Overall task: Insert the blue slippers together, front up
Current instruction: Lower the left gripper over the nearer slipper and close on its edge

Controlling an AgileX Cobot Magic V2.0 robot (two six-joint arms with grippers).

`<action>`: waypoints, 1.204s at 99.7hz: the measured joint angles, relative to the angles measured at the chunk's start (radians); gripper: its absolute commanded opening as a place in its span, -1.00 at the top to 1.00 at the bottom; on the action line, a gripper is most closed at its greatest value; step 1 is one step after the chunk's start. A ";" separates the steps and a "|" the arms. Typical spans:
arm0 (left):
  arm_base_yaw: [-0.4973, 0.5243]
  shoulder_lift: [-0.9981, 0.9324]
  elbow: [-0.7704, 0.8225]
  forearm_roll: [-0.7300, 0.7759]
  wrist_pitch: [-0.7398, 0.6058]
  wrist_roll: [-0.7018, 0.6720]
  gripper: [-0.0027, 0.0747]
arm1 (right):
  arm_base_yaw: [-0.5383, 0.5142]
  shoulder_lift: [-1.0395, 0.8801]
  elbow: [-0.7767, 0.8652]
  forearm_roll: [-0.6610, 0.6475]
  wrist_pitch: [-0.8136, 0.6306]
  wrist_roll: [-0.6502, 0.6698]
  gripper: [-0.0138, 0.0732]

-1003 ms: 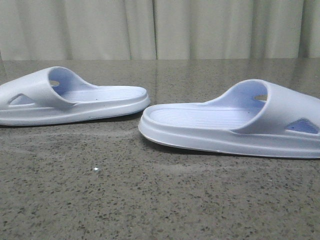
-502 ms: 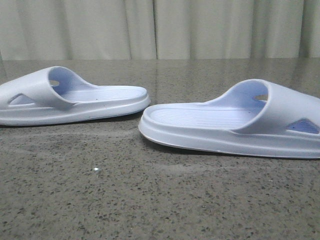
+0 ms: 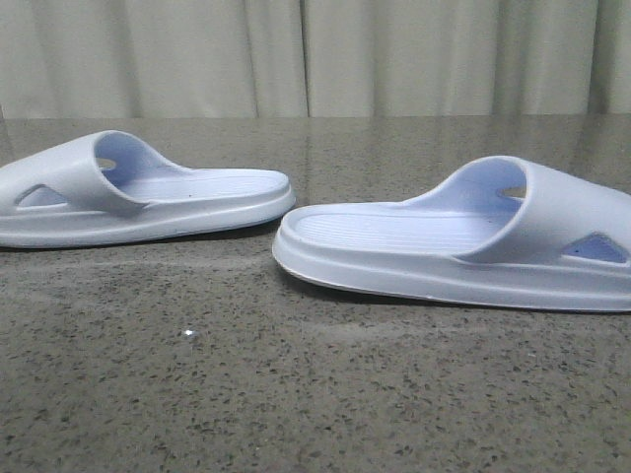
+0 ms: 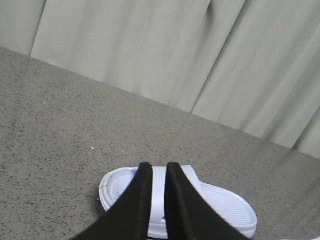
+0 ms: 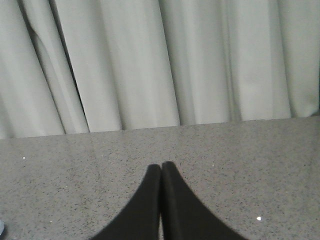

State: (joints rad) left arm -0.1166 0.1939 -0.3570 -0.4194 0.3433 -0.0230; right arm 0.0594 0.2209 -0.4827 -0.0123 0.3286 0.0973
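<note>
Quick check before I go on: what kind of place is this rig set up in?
Probably an indoor test bench or lab, not a home: a speckled grey stone-look table, plain pale curtains right behind it, and just two blue slippers laid out.

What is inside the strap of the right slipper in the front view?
Inside the right slipper only its pale blue lining and ribbed footbed show, plus a small tan patch at the far opening. The toe end is covered by the strap.

The left gripper [image 4: 159, 172] fingers cover the middle of the slipper [image 4: 220, 200] beneath them, partly hiding its strap; the slipper's near side and the finger bases run off the frame edge. In the front view, the left slipper [image 3: 138, 192] and the right slipper [image 3: 463, 241] are each cut off at the strap end. Beside the right gripper [image 5: 161, 172], a pale sliver at the frame corner is too small to identify.
</note>
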 measured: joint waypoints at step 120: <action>0.000 0.514 -0.112 -0.340 -0.019 -0.100 -0.30 | 0.000 0.148 -0.042 0.112 0.093 0.000 -0.19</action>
State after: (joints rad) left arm -0.1166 0.7078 -0.4694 -0.7597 0.3245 -0.1229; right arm 0.0594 0.3687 -0.5252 0.0997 0.4220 0.0973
